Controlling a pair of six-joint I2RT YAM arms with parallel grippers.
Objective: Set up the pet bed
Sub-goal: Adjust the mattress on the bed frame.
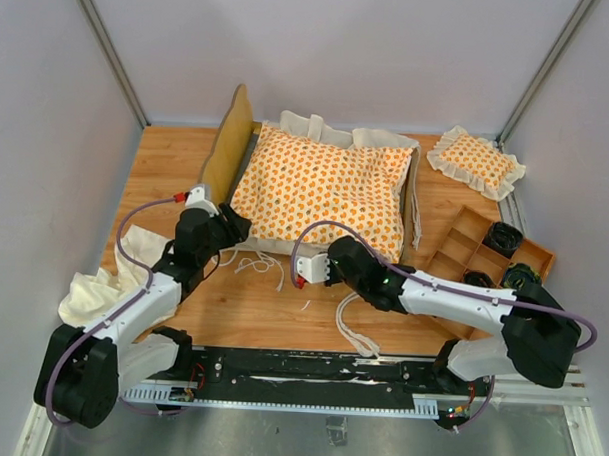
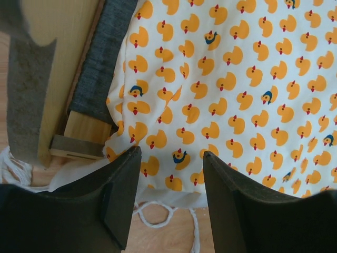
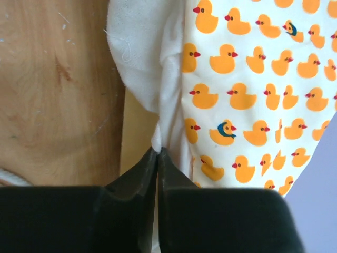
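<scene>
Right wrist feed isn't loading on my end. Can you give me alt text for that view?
The right gripper is shut, pinching the cream ruffle at the edge of the duck-print cushion. The cushion's orange ducks fill the right of the view, and the wooden table shows on the left.

Wooden tabletop (image 1: 165, 161), pale grey walls (image 1: 341, 49), perhaps panels.

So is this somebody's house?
Probably a robot test booth, not a house: plain grey walls, a wooden table, and a left arm and right arm bolted to a metal rail.
</scene>
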